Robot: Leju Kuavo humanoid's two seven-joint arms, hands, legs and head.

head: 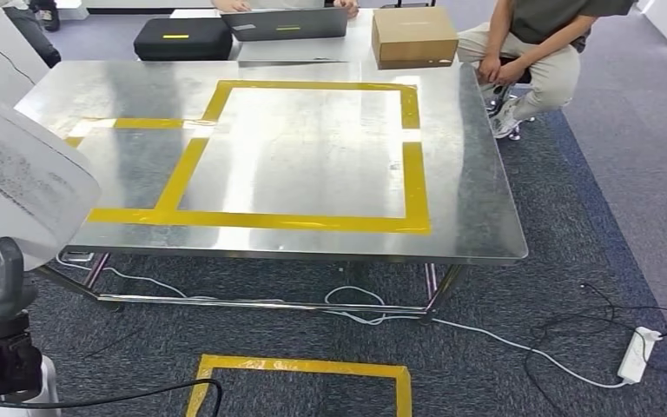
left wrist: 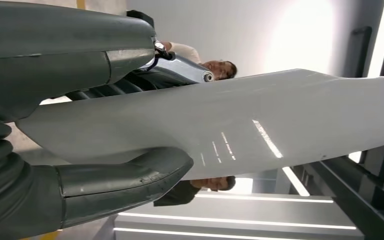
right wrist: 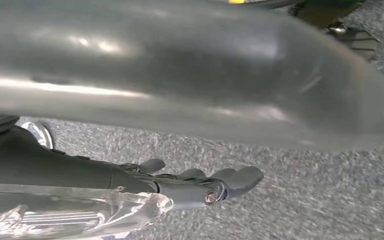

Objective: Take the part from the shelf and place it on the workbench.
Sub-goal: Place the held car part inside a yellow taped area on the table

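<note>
Part (left wrist: 240, 125), a long pale panel, sits clamped in left hand (left wrist: 80, 120), thumb and fingers on opposite faces, long axis running out past the fingertips. Workbench (head: 478, 200) lies ahead, taped yellow square (head: 412, 165) on it. Cardboard box (head: 414, 36) and seated person (head: 538, 43) beyond. Right hand (right wrist: 195, 182) hangs over carpet, fingers loosely extended, holding nothing.

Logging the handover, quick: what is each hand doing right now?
Left hand: holding the white part, thumb on one face and fingers on the other.
Right hand: holding nothing, fingers loosely extended over the carpet.
</note>
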